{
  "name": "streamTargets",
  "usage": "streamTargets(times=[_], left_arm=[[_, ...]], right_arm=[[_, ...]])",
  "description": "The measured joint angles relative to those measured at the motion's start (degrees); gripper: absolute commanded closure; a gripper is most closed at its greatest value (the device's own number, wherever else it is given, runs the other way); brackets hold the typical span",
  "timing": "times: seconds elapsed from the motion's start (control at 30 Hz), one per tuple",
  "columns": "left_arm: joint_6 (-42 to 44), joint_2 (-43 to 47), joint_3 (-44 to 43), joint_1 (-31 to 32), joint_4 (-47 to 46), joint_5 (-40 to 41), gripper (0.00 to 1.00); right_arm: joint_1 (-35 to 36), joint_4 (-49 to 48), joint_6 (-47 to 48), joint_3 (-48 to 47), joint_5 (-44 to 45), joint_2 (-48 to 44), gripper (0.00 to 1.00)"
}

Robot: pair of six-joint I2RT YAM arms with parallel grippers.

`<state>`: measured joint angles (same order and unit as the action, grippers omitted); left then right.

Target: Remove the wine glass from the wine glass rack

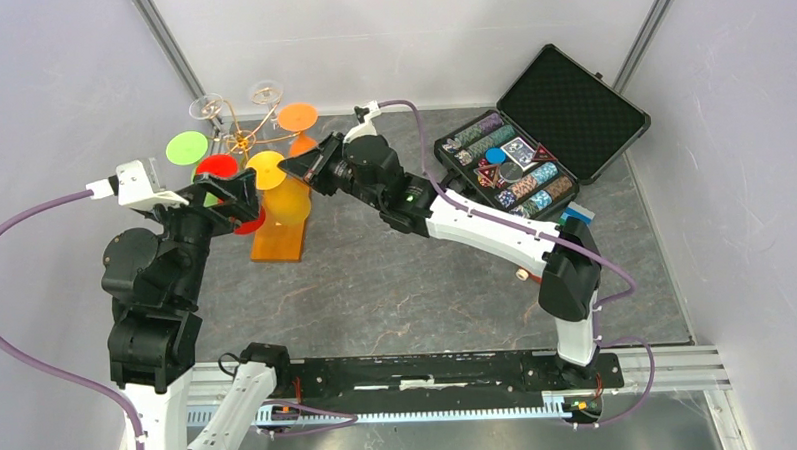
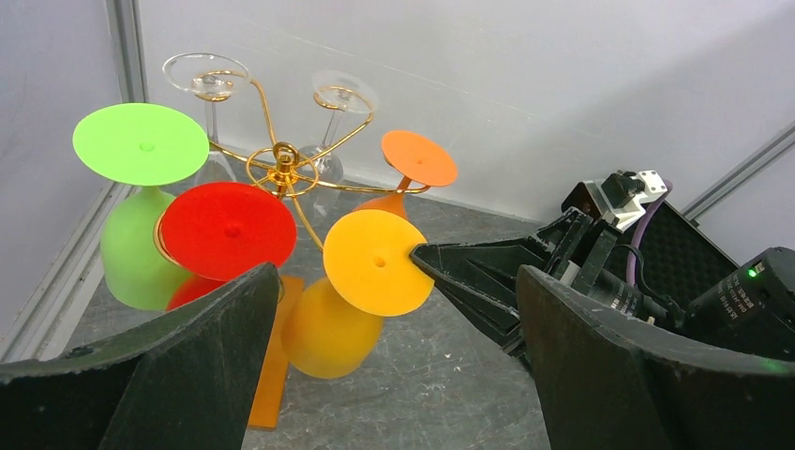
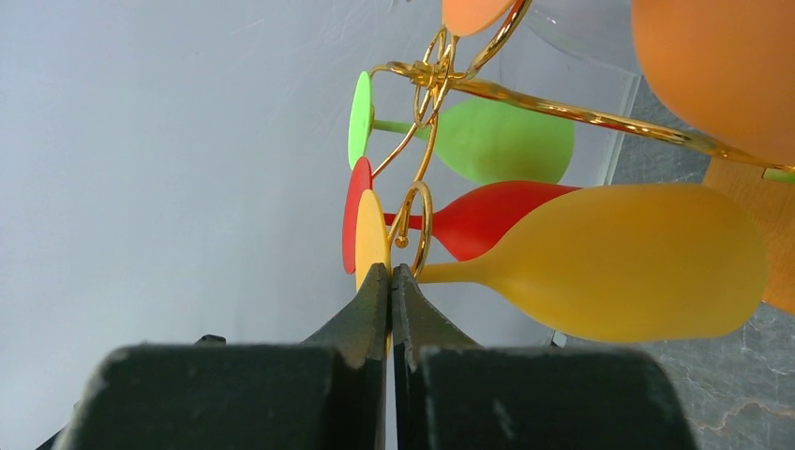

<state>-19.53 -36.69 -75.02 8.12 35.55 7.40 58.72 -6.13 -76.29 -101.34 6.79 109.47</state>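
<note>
The wine glass rack [image 2: 284, 171] stands in the far left corner of the bench [image 1: 396, 275], its gold wire arms curling out above an orange-brown wooden base [image 1: 278, 244]. The yellow wine glass [image 1: 285, 197] hangs upside down from the scroll nearest the arms. Its flat foot is on top, its stem sits in the wire loop, and its bowl hangs just over the base. The right hand [image 3: 389, 279] reaches in from the right with its two fingers pressed together on the rim of that yellow foot. From its own camera the thin disc shows edge-on, pinched between the tips right beside the gold loop. The left hand [image 1: 235, 199] hovers at the near left side of the rack, fingers spread wide with nothing between them. It is close to the red glass [image 2: 225, 230], though I cannot tell whether it touches it. A green glass [image 2: 141, 145] hangs further left, an orange glass [image 2: 419, 157] hangs on the far right arm, and two clear glasses [image 2: 206, 75] hang at the back. A black case [image 1: 546, 130] lies open with rows of chips, well apart on the right of the bench.
</note>
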Motion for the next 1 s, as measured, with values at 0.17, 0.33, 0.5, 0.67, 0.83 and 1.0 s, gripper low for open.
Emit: streamTargets(times=[0.17, 0.33, 0.5, 0.67, 0.83, 1.0], left_arm=[[0.0, 0.0, 0.0, 0.0, 0.13, 0.02, 0.0], [0.0, 0.04, 0.0, 0.0, 0.17, 0.04, 0.0], [0.0, 0.42, 0.0, 0.0, 0.33, 0.07, 0.0], [0.0, 0.74, 0.0, 0.0, 0.31, 0.11, 0.0], [0.0, 0.76, 0.0, 0.0, 0.33, 0.26, 0.0], [0.0, 0.76, 0.0, 0.0, 0.33, 0.72, 0.0]], right_arm=[[0.04, -0.63, 0.11, -0.13, 0.28, 0.02, 1.0], [0.11, -0.7, 0.15, -2.21, 0.39, 0.94, 1.0], [0.17, -0.7, 0.17, -5.35, 0.44, 2.75, 1.0], [0.15, -0.68, 0.61, -7.54, 1.11, 4.61, 1.0], [0.11, -0.68, 1.11, -9.27, 2.56, 6.4, 1.0], [0.04, -0.61, 2.73, -9.35, 6.14, 6.78, 1.0]])
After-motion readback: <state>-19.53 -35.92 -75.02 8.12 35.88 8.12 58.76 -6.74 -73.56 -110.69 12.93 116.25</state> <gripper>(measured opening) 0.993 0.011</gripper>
